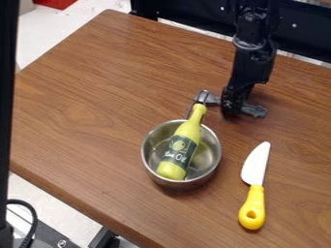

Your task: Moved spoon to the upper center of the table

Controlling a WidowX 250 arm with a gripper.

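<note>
Brown wood table [90, 111] is under all things. Black gripper [226, 111] is down at the table just beyond metal pot [210, 157], jaws on a grey metal tool. Knife [257, 167] w/ yellow handle lies R of pot, in view. Yellow-green btl [190, 130] leans in pot, neck over rim.

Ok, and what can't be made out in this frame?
Camera view:
- The pot's floor under the bottle: the bottle covers it.
- Whether the bottle's neck touches the grey tool's nearby end: they overlap along the line of sight.
- The table's left corner: behind the dark post.
- The table's right end: cut off by the right edge.
- The arm's base: beyond the top edge.
</note>
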